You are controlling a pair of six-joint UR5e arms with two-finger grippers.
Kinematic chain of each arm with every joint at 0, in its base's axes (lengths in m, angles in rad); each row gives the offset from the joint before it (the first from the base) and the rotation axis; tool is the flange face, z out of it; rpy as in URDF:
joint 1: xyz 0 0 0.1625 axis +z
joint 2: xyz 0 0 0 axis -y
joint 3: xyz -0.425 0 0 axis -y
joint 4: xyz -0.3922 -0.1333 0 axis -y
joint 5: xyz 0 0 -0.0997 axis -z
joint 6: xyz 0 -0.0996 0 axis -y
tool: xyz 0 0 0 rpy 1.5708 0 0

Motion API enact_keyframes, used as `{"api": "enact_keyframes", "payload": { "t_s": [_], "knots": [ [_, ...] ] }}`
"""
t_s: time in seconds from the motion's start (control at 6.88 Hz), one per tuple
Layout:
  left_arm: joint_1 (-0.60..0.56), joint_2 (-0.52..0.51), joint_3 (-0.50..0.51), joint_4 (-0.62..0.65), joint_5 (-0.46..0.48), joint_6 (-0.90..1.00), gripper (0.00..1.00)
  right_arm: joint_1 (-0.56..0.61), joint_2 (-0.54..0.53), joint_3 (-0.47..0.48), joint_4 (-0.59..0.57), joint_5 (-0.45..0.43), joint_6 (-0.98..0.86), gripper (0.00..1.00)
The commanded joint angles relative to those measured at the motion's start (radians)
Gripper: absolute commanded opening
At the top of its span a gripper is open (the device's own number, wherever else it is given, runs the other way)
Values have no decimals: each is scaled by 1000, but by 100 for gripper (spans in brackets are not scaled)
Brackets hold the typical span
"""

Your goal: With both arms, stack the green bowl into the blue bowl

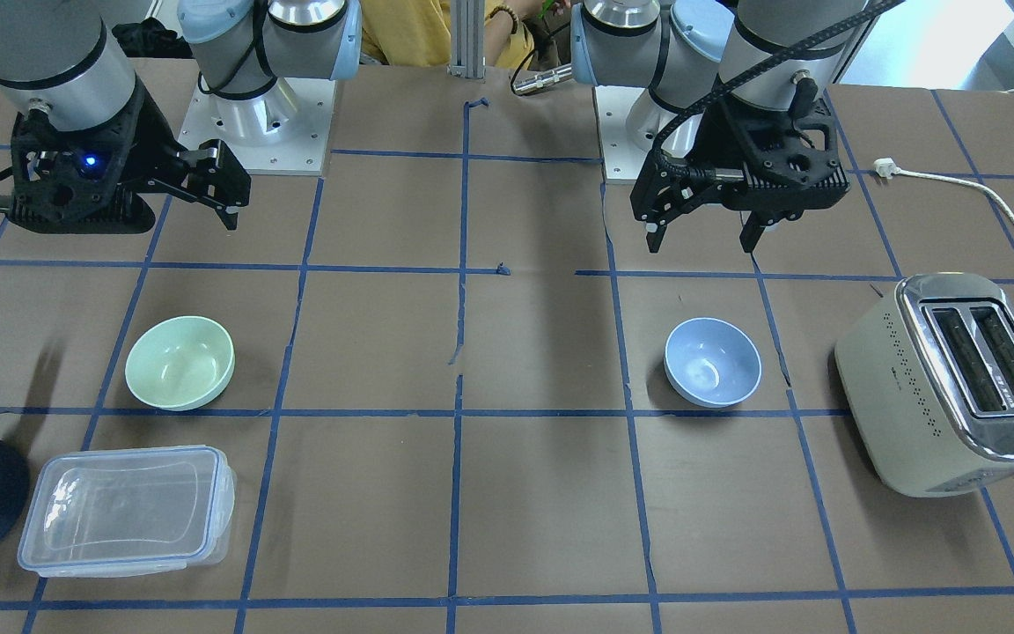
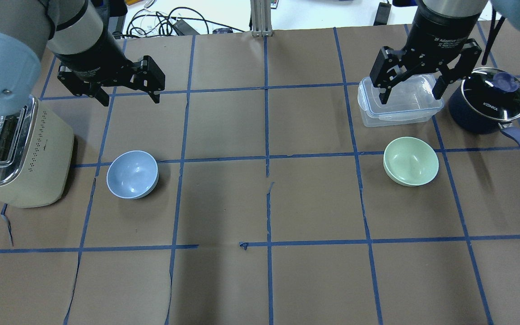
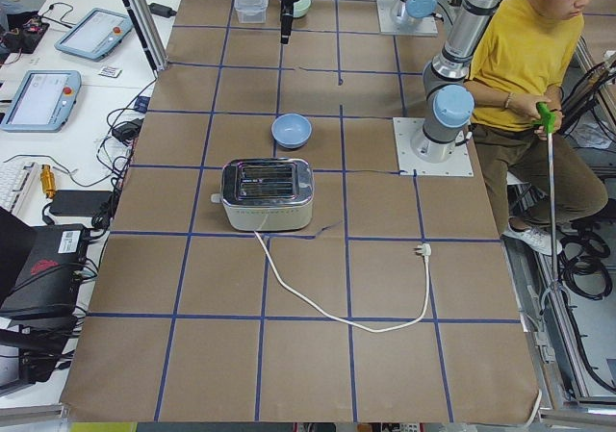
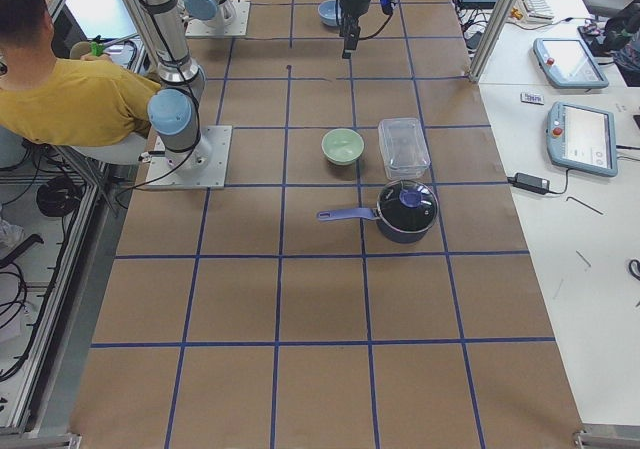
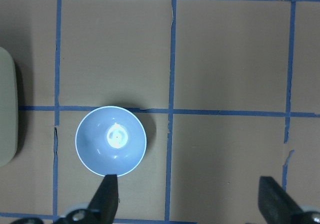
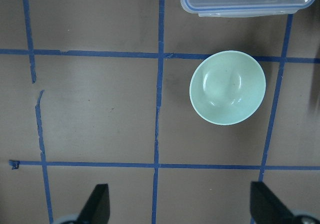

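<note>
Nearby, toaster (image 2: 39, 158) flanks blue bowl (image 2: 132, 174), seemingly apart.

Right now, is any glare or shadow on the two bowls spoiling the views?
Left wrist view: a bright highlight sits at the centre of the blue bowl, its rim sharp. Right wrist view: the green bowl shows only a soft sheen. Front-facing view: a broad soft shadow lies on the table between the bowls.
</note>
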Motion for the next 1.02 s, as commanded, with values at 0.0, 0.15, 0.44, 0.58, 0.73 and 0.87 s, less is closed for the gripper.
{"api": "enact_keyframes", "payload": {
  "t_s": [0.0, 0.15, 0.44, 0.58, 0.73, 0.87],
  "knots": [
    [1, -17, 10, -28, 0, 2, 100, 8, 1, 0, 0, 0, 0, 100],
    [4, -12, 10, -28, 0, 2, 100, 20, 3, 1, -2, 1, 2, 100],
    [1, -24, 8, -25, -4, 2, 100, 45, 9, 3, -11, 0, 3, 100],
    [4, -14, 10, -26, -2, 5, 100, 54, 13, 3, -12, -2, 3, 100],
    [4, -15, 8, -26, -4, 7, 100, 56, 13, 3, -12, -2, 3, 100],
    [3, -14, 10, -26, -5, 7, 100, 56, 13, 3, -12, -2, 3, 100]
  ]
}}
